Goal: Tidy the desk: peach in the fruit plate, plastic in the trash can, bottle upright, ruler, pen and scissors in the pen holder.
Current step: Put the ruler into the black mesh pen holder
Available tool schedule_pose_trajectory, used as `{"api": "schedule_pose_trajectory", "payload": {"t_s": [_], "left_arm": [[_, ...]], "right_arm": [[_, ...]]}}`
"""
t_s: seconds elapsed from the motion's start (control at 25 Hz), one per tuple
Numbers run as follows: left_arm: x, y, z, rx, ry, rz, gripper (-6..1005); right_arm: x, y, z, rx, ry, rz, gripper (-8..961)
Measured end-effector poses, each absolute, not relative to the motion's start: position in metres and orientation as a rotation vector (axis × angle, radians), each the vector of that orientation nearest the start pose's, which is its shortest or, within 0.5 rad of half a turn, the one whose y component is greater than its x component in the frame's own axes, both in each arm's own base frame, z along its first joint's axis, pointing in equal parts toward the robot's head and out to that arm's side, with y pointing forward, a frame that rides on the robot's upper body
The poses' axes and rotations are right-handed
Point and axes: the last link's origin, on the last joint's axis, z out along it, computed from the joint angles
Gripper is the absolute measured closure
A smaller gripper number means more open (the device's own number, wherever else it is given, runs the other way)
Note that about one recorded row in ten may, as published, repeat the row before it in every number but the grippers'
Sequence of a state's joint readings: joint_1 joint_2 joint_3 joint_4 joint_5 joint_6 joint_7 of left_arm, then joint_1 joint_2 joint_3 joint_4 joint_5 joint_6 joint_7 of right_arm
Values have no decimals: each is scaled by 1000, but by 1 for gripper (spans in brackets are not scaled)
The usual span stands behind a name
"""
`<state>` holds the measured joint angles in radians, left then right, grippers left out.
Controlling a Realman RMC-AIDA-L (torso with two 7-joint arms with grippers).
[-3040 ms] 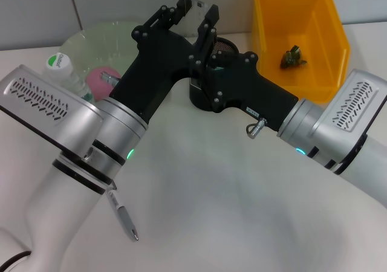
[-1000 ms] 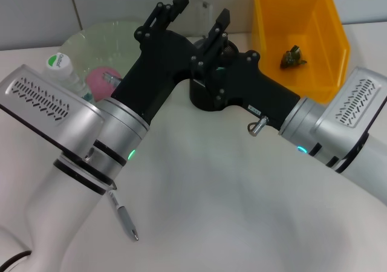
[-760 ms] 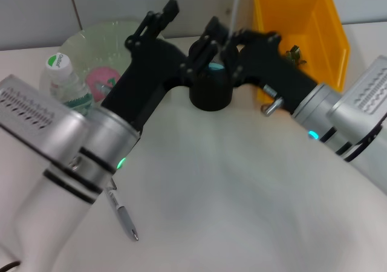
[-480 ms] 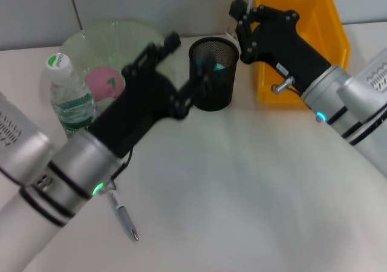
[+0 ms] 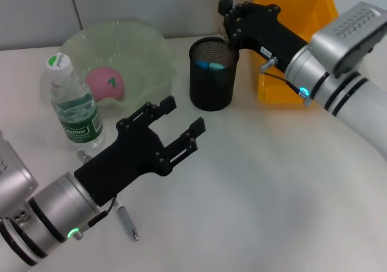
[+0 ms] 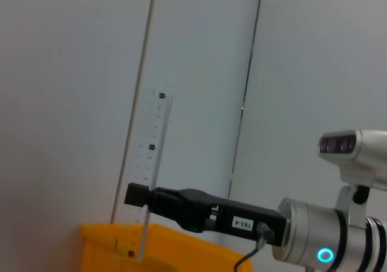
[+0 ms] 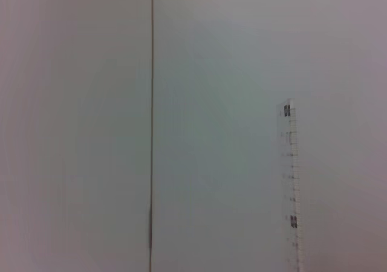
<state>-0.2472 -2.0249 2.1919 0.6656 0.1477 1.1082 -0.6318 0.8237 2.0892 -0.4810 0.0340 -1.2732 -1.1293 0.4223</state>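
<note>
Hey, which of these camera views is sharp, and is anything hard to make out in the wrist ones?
Head view: sharp, soft even light. Left wrist view: the clear ruler faint against the wall, its marks legible. Right wrist view: hazy, the ruler barely visible.

Against a pale wall, the right gripper [image 6: 138, 194] pinches a clear ruler [image 6: 150, 181] (markings faintly visible) that stands nearly upright, its lower end near the rim of the black mesh cup. The silver forearm trails away behind.
</note>
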Motion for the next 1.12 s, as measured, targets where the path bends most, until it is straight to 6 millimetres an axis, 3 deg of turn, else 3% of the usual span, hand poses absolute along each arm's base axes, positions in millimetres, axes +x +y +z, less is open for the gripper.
{"api": "schedule_pose_trajectory", "payload": {"t_s": [0.52,1.12], "left_arm": [[-221,271,-87,-2330,-540,-1152,289],[-221,278,-83,-2353,-526,-1142,276]], "right_arm": [[208,427,-66,-2074,474,727,943],[210,427,-71,-2076,516,697,942]]}}
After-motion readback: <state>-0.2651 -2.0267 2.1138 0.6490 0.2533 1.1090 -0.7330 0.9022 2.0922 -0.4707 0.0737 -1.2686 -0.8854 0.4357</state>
